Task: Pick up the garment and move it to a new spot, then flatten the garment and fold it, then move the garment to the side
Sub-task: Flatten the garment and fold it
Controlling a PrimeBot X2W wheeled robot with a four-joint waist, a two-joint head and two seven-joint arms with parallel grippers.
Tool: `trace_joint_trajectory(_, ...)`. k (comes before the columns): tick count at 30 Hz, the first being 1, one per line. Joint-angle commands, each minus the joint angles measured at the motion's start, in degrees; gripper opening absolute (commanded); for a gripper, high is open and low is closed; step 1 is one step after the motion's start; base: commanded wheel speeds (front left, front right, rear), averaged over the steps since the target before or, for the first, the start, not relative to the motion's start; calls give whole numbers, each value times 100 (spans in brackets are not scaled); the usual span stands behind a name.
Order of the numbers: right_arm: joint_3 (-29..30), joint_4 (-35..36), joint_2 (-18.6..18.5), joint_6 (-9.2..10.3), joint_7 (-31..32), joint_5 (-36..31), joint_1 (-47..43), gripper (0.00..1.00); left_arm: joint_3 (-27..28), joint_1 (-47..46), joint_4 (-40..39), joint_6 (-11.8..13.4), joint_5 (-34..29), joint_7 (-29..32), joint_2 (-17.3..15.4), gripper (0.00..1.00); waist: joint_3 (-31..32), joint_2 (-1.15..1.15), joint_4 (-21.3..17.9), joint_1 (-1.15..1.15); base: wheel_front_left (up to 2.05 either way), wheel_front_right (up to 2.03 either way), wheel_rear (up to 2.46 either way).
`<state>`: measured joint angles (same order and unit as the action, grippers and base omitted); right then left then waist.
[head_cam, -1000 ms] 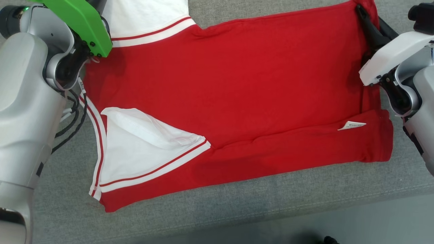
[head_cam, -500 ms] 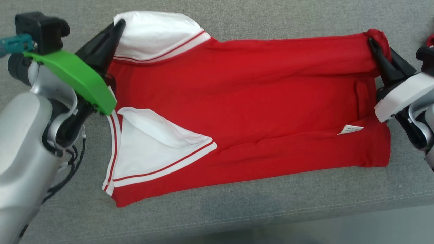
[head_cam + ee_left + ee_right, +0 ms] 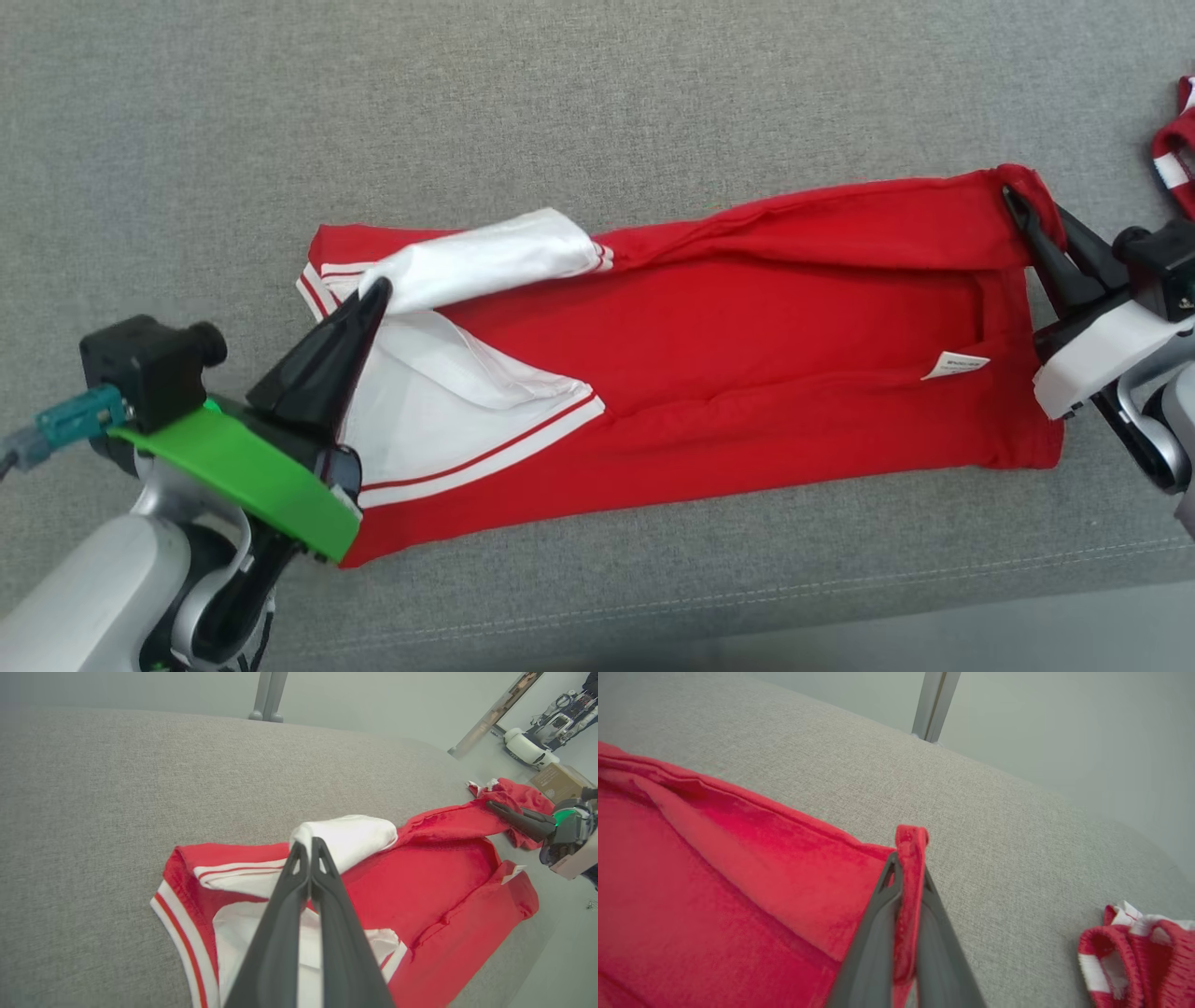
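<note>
- Left claw (image 3: pixel 378 287) pinches the garment's (image 3: pixel 747 373) white sleeve (image 3: pixel 485 257); right claw (image 3: pixel 1008 194), its red hem corner (image 3: pixel 1027 177).
- I hold both ends so the fold lands evenly.

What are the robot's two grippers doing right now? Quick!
Left gripper: closed on the white sleeve of the garment.
Right gripper: closed on the garment's red corner.
</note>
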<state>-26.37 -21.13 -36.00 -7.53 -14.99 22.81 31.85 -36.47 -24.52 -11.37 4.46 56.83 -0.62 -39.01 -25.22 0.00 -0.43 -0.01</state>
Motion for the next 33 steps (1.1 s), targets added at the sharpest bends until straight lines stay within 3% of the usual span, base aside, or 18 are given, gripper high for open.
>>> trace_joint_trajectory(1, 129, 111, 51, 9, -19, -96, -133, 0, 53, 185, -111, 88, -3, -85, -80, 0, 15, 0, 6, 1, 0, 0, 0)
trace_joint_trajectory(5, 564, 275, 181, 9, -19, -238, -474, 0, 94, 618, -454, 239, 123, -275, -107, 0, 52, 0, 19, 1, 0, 0, 0)
trace_joint_trajectory(15, 842, 348, 452, 9, -20, -87, -1101, 0, -20, 1314, -381, 169, 686, -300, 59, 0, 179, 0, 11, 1, 0, 0, 0)
trace_joint_trajectory(16, 817, 387, 477, 9, -20, -24, -1157, 13, -33, 1347, -325, 163, 728, -292, 92, 0, 192, 0, 12, 1, 0, 0, 0)
trace_joint_trajectory(17, 784, 379, 499, 9, -19, 50, -1232, 37, -70, 1371, -257, 143, 771, -252, 115, 0, 207, 0, 13, 1, 0, 0, 0)
trace_joint_trajectory(18, 808, 374, 521, 9, -19, 115, -1295, 62, -93, 1387, -178, 141, 814, -234, 136, 27, 224, 0, 13, 1, 0, 0, 0)
trace_joint_trajectory(19, 811, 392, 539, 9, -19, 180, -1352, 100, -107, 1410, -115, 140, 874, -216, 170, 53, 242, 0, 14, 1, 0, 0, 0)
trace_joint_trajectory(20, 796, 430, 548, 9, -19, 246, -1422, 100, -150, 1433, -49, 108, 915, -171, 194, 86, 262, 0, 16, 1, 0, 0, 0)
trace_joint_trajectory(21, 837, 444, 561, 9, -19, 299, -1493, 100, -142, 1457, 3, 110, 940, -184, 212, 100, 279, 0, 13, 1, 0, 0, 0)
trace_joint_trajectory(25, 957, 609, 653, 9, -19, 433, -1837, 100, -169, 1562, 132, 131, 991, -223, 273, 100, 369, 0, 19, 1, 0, 0, 0)
trace_joint_trajectory(33, 1570, 1331, 1085, 9, -19, 711, -2534, 100, -7, 1649, 165, 472, 701, -646, 294, 100, 566, 0, 73, 1, 0, 0, 0)
